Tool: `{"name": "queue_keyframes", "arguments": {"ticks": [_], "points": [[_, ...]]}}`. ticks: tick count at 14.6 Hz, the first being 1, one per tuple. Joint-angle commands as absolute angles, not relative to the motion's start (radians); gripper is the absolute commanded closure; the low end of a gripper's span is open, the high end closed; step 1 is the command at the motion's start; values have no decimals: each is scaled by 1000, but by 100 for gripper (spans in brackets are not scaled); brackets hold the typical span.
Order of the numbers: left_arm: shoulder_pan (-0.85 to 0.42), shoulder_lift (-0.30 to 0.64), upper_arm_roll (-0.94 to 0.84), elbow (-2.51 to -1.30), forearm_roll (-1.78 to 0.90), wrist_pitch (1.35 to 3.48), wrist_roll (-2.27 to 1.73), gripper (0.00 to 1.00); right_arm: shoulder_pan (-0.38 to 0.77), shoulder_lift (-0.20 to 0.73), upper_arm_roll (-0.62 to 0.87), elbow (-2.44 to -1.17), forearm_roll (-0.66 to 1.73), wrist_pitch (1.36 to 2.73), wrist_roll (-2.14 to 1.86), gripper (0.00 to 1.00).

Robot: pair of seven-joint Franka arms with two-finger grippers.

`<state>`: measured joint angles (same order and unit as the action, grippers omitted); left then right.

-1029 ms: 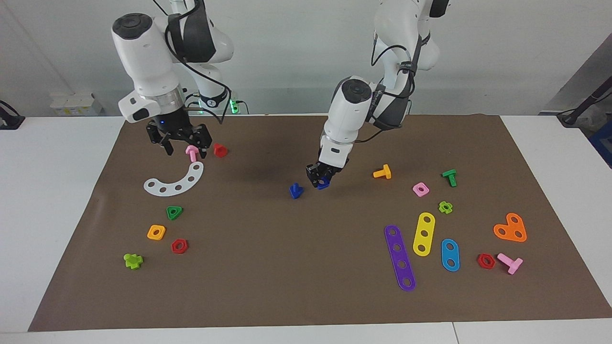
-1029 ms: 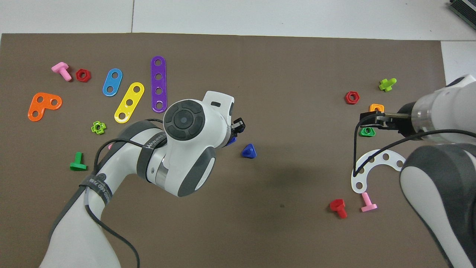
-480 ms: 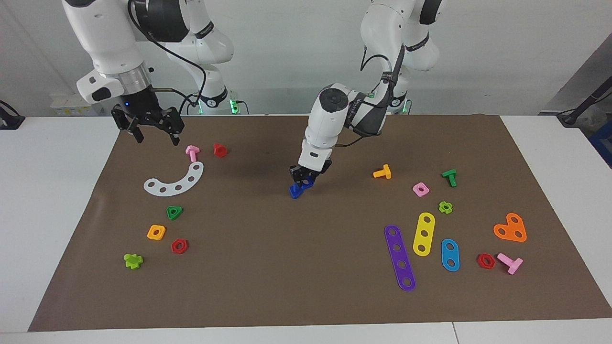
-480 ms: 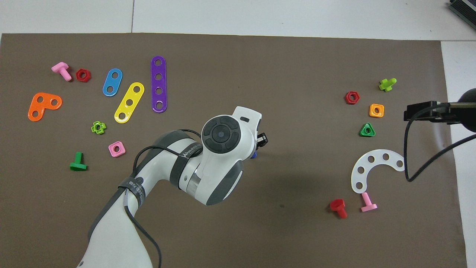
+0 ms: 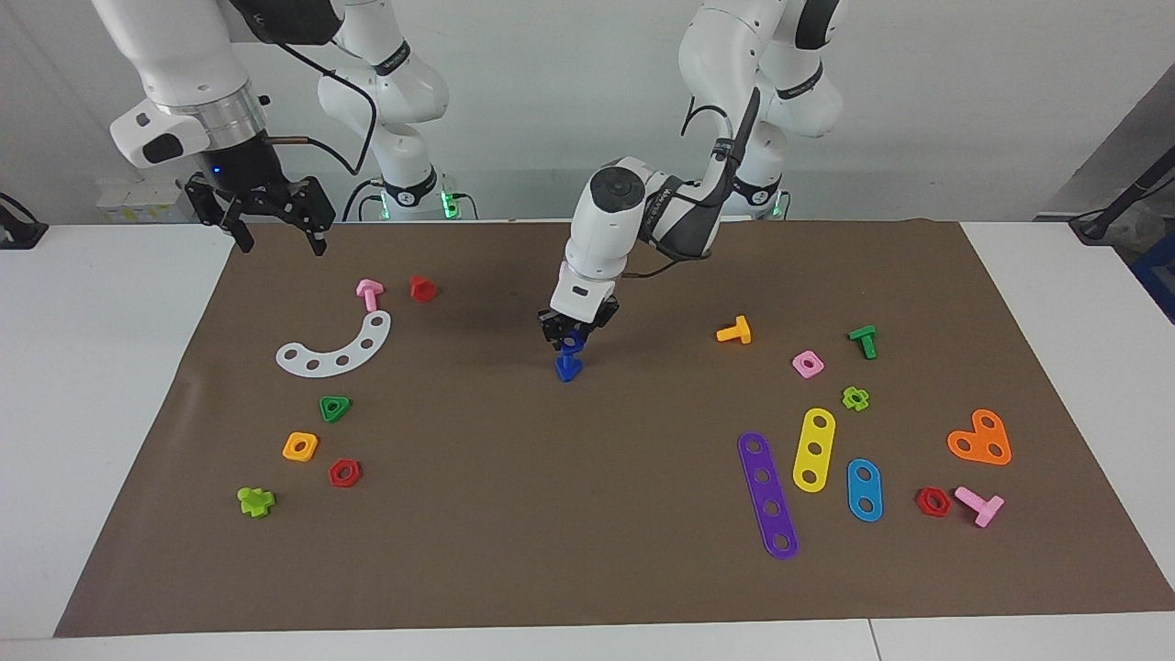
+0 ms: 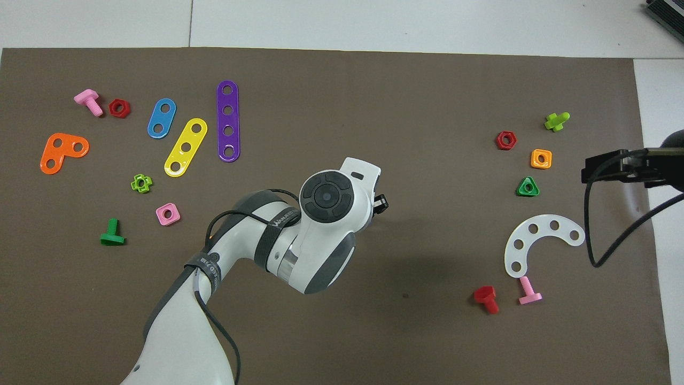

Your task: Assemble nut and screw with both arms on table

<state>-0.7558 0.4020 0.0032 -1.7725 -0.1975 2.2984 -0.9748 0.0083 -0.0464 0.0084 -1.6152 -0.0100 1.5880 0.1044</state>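
The blue screw [image 5: 568, 369] stands on the brown mat [image 5: 587, 514] of the table, near the mat's middle, shaft up. My left gripper [image 5: 570, 338] is shut on the blue nut [image 5: 574, 347] and holds it directly over the screw, just above the shaft. In the overhead view the left arm's wrist [image 6: 326, 200] hides both the nut and the screw. My right gripper [image 5: 280, 240] is open and empty, raised over the mat's edge at the right arm's end; it also shows in the overhead view [image 6: 609, 167].
A pink bolt [image 5: 368, 294], red bolt [image 5: 422, 287], white curved strip [image 5: 336, 347], green triangular nut [image 5: 335, 408] and orange square nut [image 5: 300, 446] lie toward the right arm's end. An orange bolt [image 5: 734, 330], pink square nut [image 5: 808, 364] and coloured strips lie toward the left arm's end.
My left gripper has carried the blue nut sideways to a spot over the screw. My right gripper has risen and drawn away to the mat's edge.
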Motion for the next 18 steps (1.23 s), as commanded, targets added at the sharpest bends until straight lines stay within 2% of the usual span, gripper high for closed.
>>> {"name": "queue_keyframes", "arguments": {"ticks": [1, 10, 11, 12, 14, 18], "points": [[-773, 422, 21, -1750, -210, 2316, -979, 100, 6, -41, 15, -1614, -8, 1571, 84, 0], [-778, 445, 20, -1801, -204, 2390, -977, 100, 9, -60, 18, -1649, 2, 1575, 84, 0], [-778, 443, 20, -1801, -204, 2388, -976, 97, 9, -60, 18, -1651, 2, 1575, 84, 0], [-779, 443, 20, -1801, -204, 2384, -977, 62, 9, -60, 18, -1651, 2, 1577, 84, 0], [-778, 442, 25, -1786, -202, 2346, -977, 36, 9, -63, 18, -1652, 2, 1577, 78, 0], [-758, 436, 28, -1697, -202, 2174, -977, 29, 9, -63, 18, -1651, 2, 1575, 77, 0]]}}
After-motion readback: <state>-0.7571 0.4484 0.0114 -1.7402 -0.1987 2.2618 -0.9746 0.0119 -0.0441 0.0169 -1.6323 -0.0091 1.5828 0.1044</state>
